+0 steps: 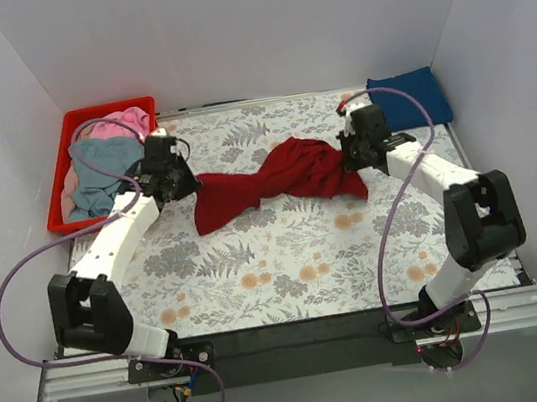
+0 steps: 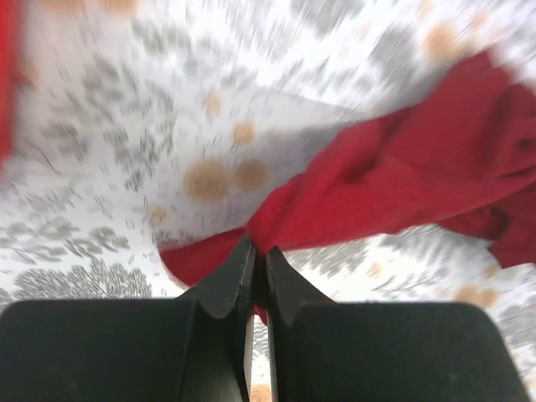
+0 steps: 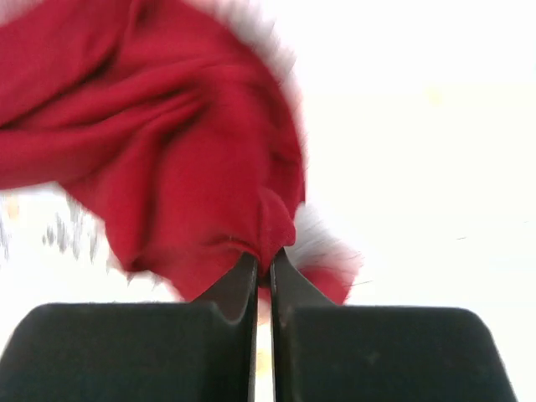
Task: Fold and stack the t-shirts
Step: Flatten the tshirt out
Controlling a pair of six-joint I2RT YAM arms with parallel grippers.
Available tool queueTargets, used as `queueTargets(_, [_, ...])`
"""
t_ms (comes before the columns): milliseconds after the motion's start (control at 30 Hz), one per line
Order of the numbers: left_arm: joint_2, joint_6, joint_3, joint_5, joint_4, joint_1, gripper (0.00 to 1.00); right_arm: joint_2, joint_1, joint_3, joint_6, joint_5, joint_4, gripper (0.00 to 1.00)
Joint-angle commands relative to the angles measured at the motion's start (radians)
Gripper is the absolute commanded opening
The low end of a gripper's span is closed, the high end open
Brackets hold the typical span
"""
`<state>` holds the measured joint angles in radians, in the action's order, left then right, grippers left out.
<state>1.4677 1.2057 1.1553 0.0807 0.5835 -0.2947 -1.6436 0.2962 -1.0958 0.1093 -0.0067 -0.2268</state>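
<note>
left gripper (image 2: 255,254) pinched tight on red shirt (image 1: 247,192) edge, right gripper (image 3: 263,264) clamped on its other end, cloth bunched between both jaws

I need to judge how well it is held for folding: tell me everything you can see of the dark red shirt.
The dark red shirt is soft plain cloth, unfolded, bunched and twisted into a wrinkled band. It stretches left to right across the far middle of the flowered table. The left hand is shut on its left end and the right hand on its right end, each with cloth pinched between its fingers. Its sleeves and collar cannot be made out.
</note>
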Motion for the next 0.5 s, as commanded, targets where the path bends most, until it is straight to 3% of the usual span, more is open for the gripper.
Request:
queueTargets(0, [-0.136, -0.043, 0.179, 0.123, 0.079, 0.019, 0.0, 0.206, -0.006, -0.171, -0.155, 0.35, -0.011, 0.01])
queueTargets(100, [-0.228, -0.047, 0.208, 0.194, 0.072, 0.028, 0.0, 0.312, -0.009, -0.178, -0.209, 0.505, 0.032, 0.01])
queueTargets(200, [-0.291, -0.052, 0.202, 0.208, 0.076, 0.031, 0.0, 0.398, -0.029, -0.086, -0.211, 0.534, 0.076, 0.06])
queueTargets(333, [-0.34, -0.043, 0.118, 0.197, 0.102, 0.031, 0.0, 0.475, -0.04, 0.054, -0.09, 0.514, 0.047, 0.5])
queueTargets(400, [-0.374, -0.035, 0.025, 0.199, 0.101, 0.031, 0.0, 0.516, -0.04, 0.129, -0.062, 0.49, 0.032, 0.58])
queueTargets(467, [-0.392, -0.017, -0.035, 0.191, 0.101, 0.031, 0.0, 0.551, -0.04, 0.161, -0.027, 0.405, 0.023, 0.6])
